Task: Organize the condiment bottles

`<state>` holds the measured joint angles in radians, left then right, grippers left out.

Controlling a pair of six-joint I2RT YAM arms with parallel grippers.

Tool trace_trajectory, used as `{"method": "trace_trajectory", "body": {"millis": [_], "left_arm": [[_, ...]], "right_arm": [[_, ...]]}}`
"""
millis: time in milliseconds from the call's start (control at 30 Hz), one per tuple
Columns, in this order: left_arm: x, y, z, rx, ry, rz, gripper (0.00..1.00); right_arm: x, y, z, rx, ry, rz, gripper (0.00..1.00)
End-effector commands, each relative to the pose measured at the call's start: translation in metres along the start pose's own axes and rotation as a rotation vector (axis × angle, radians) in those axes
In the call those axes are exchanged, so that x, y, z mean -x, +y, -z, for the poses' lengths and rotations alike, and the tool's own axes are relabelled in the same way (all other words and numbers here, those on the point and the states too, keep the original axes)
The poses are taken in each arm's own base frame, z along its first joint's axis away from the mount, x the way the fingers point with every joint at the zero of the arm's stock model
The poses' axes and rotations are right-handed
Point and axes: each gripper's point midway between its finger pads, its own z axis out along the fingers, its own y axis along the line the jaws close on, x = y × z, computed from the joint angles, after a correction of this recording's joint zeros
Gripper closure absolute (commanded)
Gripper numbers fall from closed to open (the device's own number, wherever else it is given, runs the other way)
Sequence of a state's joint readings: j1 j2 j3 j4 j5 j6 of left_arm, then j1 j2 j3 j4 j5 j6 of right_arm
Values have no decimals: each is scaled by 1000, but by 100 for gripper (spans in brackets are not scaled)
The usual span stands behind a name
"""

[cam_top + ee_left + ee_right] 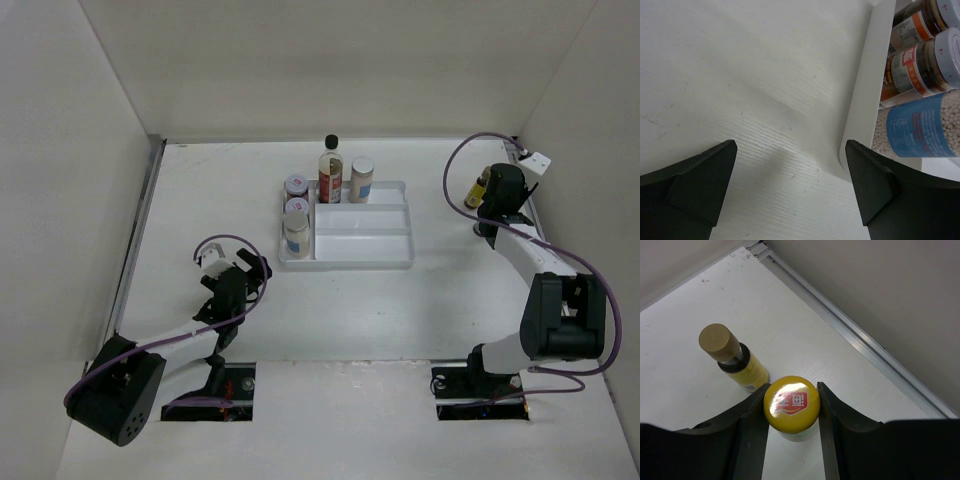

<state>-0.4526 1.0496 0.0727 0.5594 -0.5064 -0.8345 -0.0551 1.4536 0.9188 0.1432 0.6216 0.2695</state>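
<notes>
A: Right jaws?
B: Closed on slim yellow-capped sauce bottle (pixel 791 404), upright on white bench (pixel 700 300) near far right corner. Tan-capped yellow bottle (pixel 732 357) just beside.
A: Left jaws?
B: Spread wide, empty, low beside near-left corner of white divided plastic tray (pixel 860 100). Inside: two silver-lidded glass jars (pixel 922 62), blue-labelled shaker (pixel 922 125), tall clear black-capped bottle (pixel 330 172), pale shaker (pixel 361 180).

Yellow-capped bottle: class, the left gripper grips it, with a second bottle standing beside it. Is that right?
No: the right gripper grips the yellow-capped bottle, as the right wrist view shows. The second bottle does stand beside it.
</notes>
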Motion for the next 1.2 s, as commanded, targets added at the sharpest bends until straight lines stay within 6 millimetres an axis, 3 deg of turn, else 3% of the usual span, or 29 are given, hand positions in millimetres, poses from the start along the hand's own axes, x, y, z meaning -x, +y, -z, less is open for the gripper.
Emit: {"method": "trace_trajectory", "body": {"millis": [0,167,300,500,667,967,1167], "left_arm": [[19,-23,-4,-59,-49,50,9],[20,-26,-4,-73,-48,55,9],[18,-27,-4,-76,-42,54,9],[20,-25,-4,-76,-47,57,9],[20,-25,-3,-77,-51,56,9],[21,-29,-1,-92,-52,58,9],[21,-30,-1,-93,-52,58,9]], "right_arm": [[45,7,14,7,-148,-78,71],[86,41,70,148,-245,-114,73],[110,97,104,311,-263,-119,72],[110,189,125,508,-237,-115,71],[109,247,136,597,-233,-114,71],[64,309,132,667,-161,-67,70],[28,325,133,682,-107,-43,66]]}}
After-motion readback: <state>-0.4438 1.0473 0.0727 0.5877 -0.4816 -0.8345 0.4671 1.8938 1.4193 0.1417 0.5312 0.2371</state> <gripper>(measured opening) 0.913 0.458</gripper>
